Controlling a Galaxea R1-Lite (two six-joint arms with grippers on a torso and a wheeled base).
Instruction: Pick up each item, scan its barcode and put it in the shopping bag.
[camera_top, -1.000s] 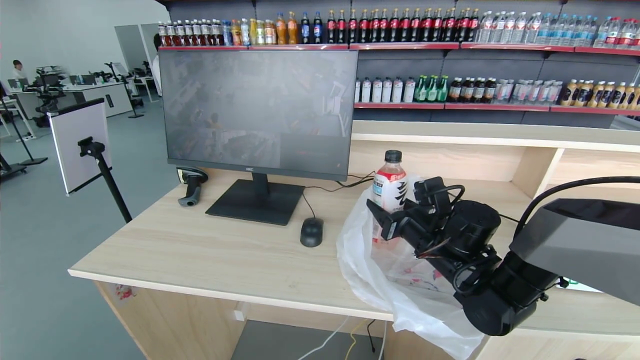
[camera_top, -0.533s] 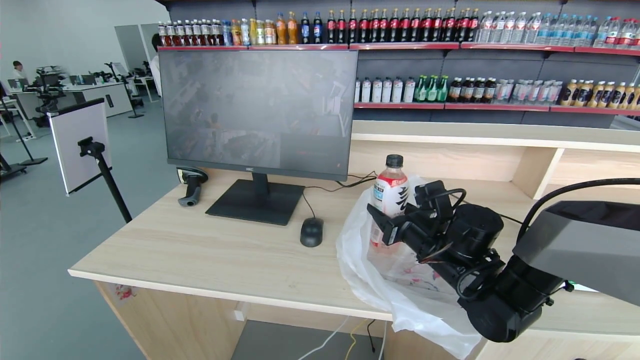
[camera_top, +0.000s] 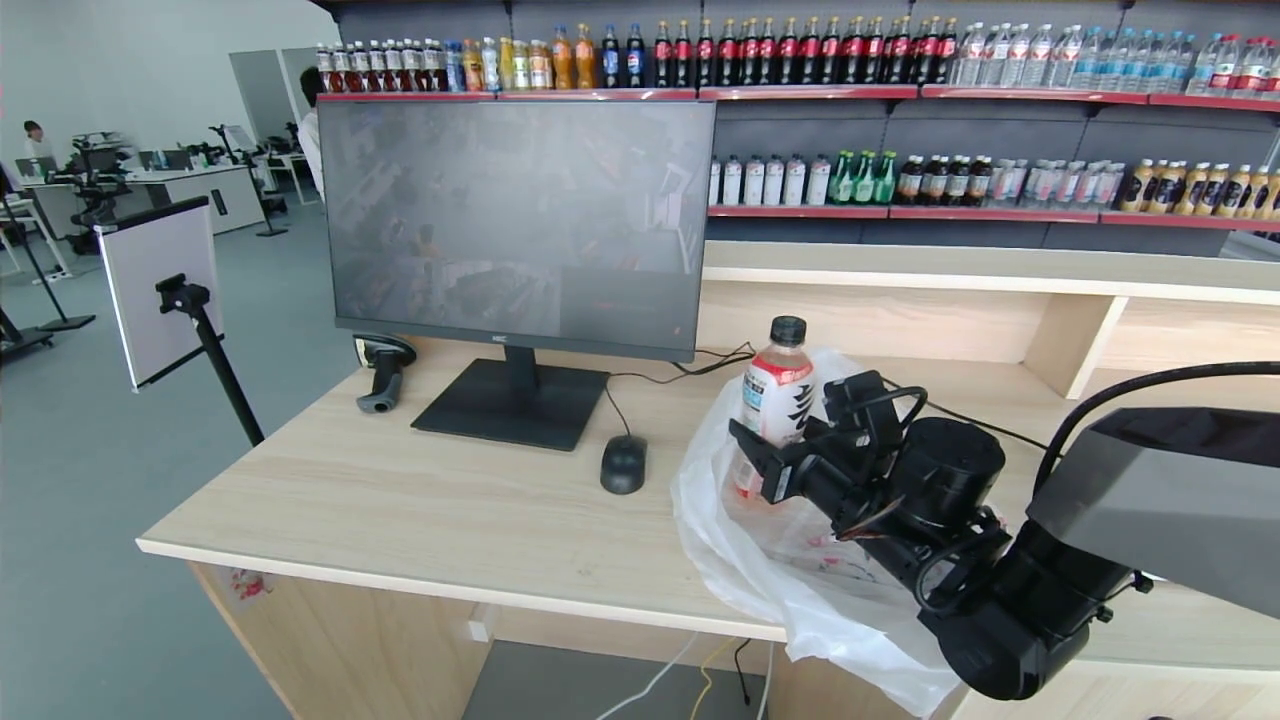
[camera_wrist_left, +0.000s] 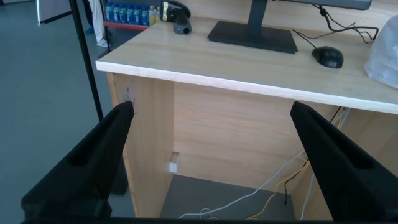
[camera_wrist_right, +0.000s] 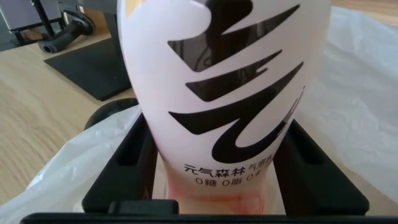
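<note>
1. The right hand pinches a clear plastic bottle of pale pink drink with a black screw cap. One dark finger lies on each side of the bottle's lower body. In the right wrist view the right hand presses both fingers against the bottle.
2. The bottle wears a white wrap label with bold black brush-stroke characters and a red band at the top. A row of small black print runs beneath the big characters.
3. The bottle stands nearly upright, leaning slightly, and its lower end sits inside the open mouth of a translucent white plastic shopping bag.
4. The shopping bag lies crumpled on the right part of the light wooden worktop, and its lower folds hang over the front edge.
5. The left hand is spread wide, low in front of the worktop near its front left corner, holding nothing.
6. A dark, switched-off flat monitor stands on a square black base toward the rear of the worktop.
7. A black computer mouse sits between the monitor's base and the shopping bag.
8. A black handheld barcode scanner rests near the rear left corner, just beside the monitor.
9. Red-edged wall shelves behind carry rows of bottled drinks.
</note>
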